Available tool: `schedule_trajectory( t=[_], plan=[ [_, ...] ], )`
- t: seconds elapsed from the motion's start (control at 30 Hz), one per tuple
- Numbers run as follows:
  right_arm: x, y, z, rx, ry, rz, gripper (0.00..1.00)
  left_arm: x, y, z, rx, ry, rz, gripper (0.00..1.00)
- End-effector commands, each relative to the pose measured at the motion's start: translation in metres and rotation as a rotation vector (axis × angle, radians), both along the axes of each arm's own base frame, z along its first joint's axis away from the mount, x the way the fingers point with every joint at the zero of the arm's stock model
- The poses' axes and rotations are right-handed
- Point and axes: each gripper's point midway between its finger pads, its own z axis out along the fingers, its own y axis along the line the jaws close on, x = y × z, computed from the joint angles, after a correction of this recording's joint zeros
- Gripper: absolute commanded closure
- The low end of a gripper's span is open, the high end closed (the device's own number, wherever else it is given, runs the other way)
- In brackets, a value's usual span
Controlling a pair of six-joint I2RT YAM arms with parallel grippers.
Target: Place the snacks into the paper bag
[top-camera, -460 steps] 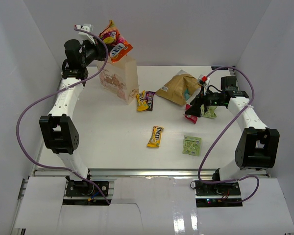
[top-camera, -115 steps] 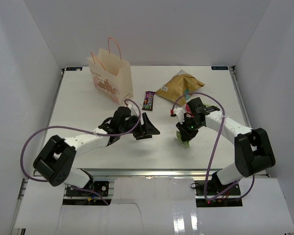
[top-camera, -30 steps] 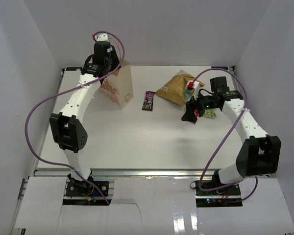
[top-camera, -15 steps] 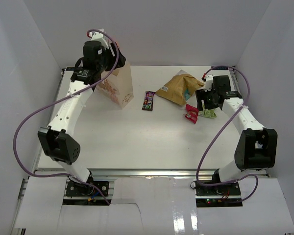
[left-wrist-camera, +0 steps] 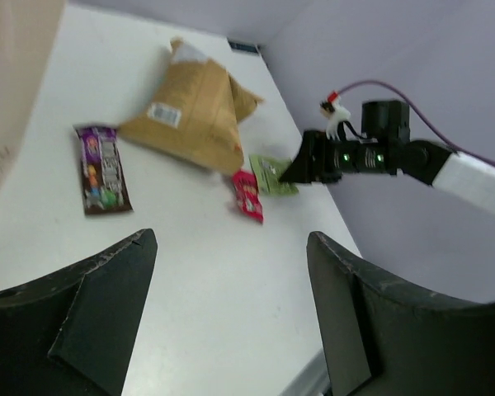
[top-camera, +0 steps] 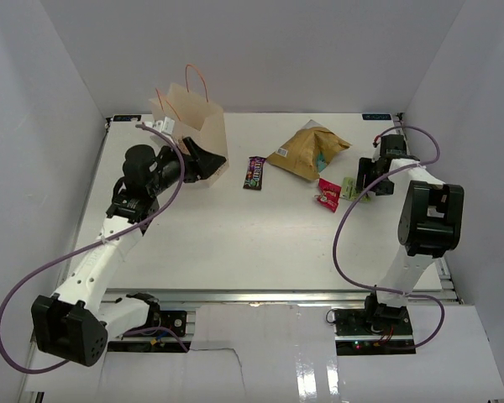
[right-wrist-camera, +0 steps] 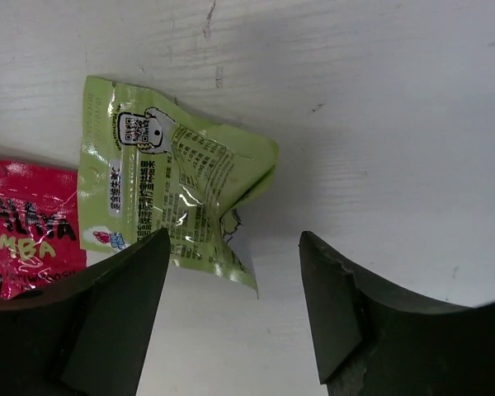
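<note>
The tan-brown chip bag (top-camera: 309, 151) lies crinkled on the white table (top-camera: 235, 243), toward the far side, and serves as the reference here. Well to its left, at the far left of the table, the cream paper bag (top-camera: 191, 128) stands upright with its thin pink-orange handles up. Just left of the chip bag lies a dark purple-brown candy packet (top-camera: 254, 172), flat and apart from it. On the near side of the chip bag's right end lies the red packet (top-camera: 328, 196), and the light green packet (top-camera: 349, 190) lies right of that, the two touching or nearly so; the right wrist view shows them edge to edge.

The left end effector (top-camera: 210, 161) hangs between the paper bag and the purple-brown packet, close against the bag's front. In its wrist view its two black fingers (left-wrist-camera: 74, 313) stand wide apart with nothing between them, and the chip bag (left-wrist-camera: 194, 115), purple-brown packet (left-wrist-camera: 103, 165), red packet (left-wrist-camera: 247, 194) and green packet (left-wrist-camera: 272, 175) lie spread beyond.

The right end effector (top-camera: 361, 180) sits right of and nearer than the chip bag, just beside the green packet. Its wrist view shows the fingers (right-wrist-camera: 99, 322) spread wide and empty, with the crumpled green packet (right-wrist-camera: 169, 194) lying on the table just beyond the gap and the red packet (right-wrist-camera: 25, 239) at its side.
</note>
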Motion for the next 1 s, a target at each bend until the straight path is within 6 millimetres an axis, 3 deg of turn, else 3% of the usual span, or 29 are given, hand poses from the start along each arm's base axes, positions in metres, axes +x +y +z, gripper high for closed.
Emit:
schedule_trajectory(
  t=[0.0, 0.2, 0.3, 0.37, 0.43, 0.53, 0.57, 0.63, 0.67, 0.73, 0.77, 0.97],
  plan=[
    [0.017, 0.010, -0.001, 0.108, -0.017, -0.013, 0.31, -0.022, -0.020, -0.014, -0.130, 0.076, -0.129, 0.16],
    [0.019, 0.015, -0.018, 0.206, 0.015, -0.029, 0.56, -0.031, -0.045, -0.052, -0.157, 0.185, -0.204, 0.13],
    [0.017, 0.016, -0.022, 0.222, 0.021, -0.020, 0.70, -0.036, -0.066, -0.059, -0.156, 0.203, -0.259, 0.13],
    [0.014, 0.013, -0.026, 0.223, 0.023, -0.019, 0.85, -0.038, -0.087, -0.068, -0.144, 0.229, -0.308, 0.13],
    [0.010, 0.013, -0.026, 0.233, 0.018, -0.008, 0.92, -0.039, -0.108, -0.080, -0.140, 0.261, -0.352, 0.13],
    [0.007, 0.011, -0.017, 0.247, -0.015, 0.019, 0.92, -0.041, -0.131, -0.083, -0.154, 0.276, -0.404, 0.13],
    [0.005, 0.013, -0.006, 0.257, -0.056, 0.063, 0.92, -0.039, -0.139, -0.096, -0.148, 0.308, -0.418, 0.13],
    [0.002, 0.019, 0.007, 0.263, -0.107, 0.151, 0.92, -0.041, -0.154, -0.098, -0.160, 0.316, -0.453, 0.13],
    [-0.005, 0.035, 0.023, 0.326, -0.154, 0.244, 0.92, -0.039, -0.161, -0.111, -0.152, 0.346, -0.469, 0.13],
    [-0.014, 0.049, 0.037, 0.359, -0.208, 0.380, 0.92, -0.038, -0.175, -0.110, -0.156, 0.343, -0.500, 0.12],
    [-0.021, 0.067, 0.057, 0.426, -0.264, 0.467, 0.92, -0.038, -0.183, -0.123, -0.146, 0.376, -0.515, 0.12],
    [-0.064, 0.114, 0.082, 0.589, -0.309, 0.706, 0.92, -0.034, -0.220, -0.130, -0.147, 0.391, -0.592, 0.12]
  ],
)
